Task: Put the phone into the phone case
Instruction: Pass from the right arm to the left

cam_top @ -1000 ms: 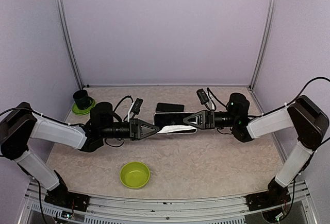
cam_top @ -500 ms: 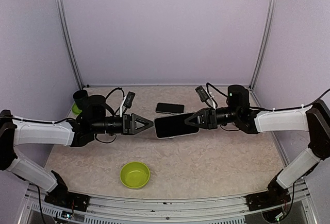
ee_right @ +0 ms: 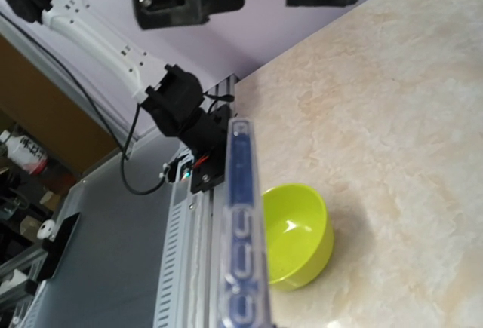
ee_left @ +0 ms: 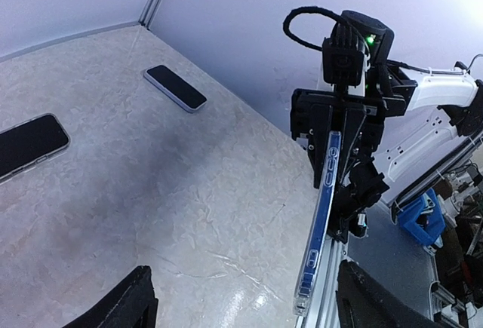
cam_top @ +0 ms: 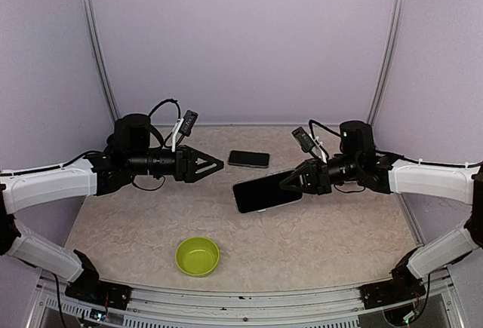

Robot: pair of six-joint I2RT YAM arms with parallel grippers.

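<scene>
Right gripper tight on the phone (held aloft); left gripper wide, empty.

Bright even light, soft shadows, sharp

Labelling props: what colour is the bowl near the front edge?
Lime green; the bowl shows best in the top external view.

Left arm, right arm: white shells, black joints, looped black wrist cables. Left gripper, right gripper were black, triangular.
</scene>
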